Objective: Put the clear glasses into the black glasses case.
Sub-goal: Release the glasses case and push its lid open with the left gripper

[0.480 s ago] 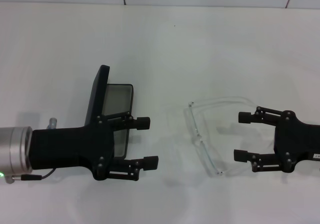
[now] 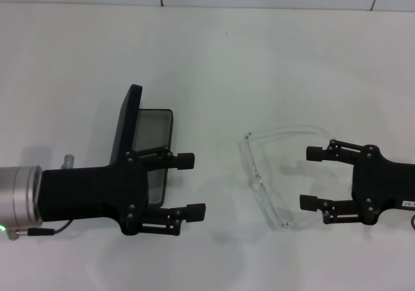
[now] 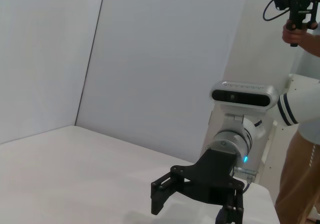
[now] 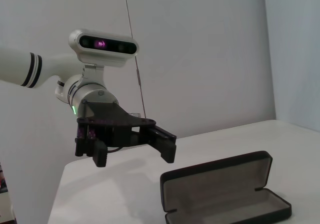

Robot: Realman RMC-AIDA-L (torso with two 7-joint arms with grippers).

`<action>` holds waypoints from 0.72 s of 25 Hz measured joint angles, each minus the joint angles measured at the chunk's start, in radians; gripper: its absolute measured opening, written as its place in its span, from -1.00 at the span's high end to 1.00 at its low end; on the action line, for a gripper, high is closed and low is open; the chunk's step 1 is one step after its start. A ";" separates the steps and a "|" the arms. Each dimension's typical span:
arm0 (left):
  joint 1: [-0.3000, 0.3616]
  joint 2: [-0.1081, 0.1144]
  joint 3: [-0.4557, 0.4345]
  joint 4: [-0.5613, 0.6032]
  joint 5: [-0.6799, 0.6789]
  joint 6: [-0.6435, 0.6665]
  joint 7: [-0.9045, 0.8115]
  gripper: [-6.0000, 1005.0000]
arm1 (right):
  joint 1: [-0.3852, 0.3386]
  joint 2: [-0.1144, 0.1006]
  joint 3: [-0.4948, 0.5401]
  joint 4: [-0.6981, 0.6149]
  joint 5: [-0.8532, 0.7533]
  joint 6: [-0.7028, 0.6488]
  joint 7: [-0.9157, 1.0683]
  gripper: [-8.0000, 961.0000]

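Note:
The clear glasses [image 2: 254, 172] lie on the white table right of centre, temple arms pointing toward my right gripper [image 2: 308, 177]. That gripper is open, just right of the glasses, its fingertips a short way from the frame and nothing between them. The black glasses case [image 2: 154, 125] lies open left of centre with its lid upright and grey lining showing. My left gripper [image 2: 193, 184] hovers open over the case's near end, hiding part of it. The right wrist view shows the open case [image 4: 225, 189] with the left gripper [image 4: 131, 149] beside it. The left wrist view shows the right gripper [image 3: 192, 209] farther off.
The white table [image 2: 259, 58] stretches bare toward the back wall. A person holding a camera [image 3: 299, 9] stands beside the robot at the table's right end.
My right gripper has crept a little left, closer to the glasses. The left gripper, case and glasses have not moved.

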 joint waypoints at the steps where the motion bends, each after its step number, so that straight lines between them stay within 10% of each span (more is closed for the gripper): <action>1: 0.000 0.000 0.000 0.000 0.000 0.000 -0.001 -0.77 | 0.000 0.000 0.000 0.001 0.000 0.000 0.000 -0.78; 10: -0.049 -0.018 -0.171 0.149 -0.011 -0.020 -0.472 -0.77 | 0.001 0.009 0.012 0.021 0.006 0.004 0.000 -0.78; 18: -0.080 -0.022 -0.145 0.583 0.198 -0.106 -0.944 -0.77 | 0.013 0.013 0.012 0.040 0.008 0.029 0.000 -0.78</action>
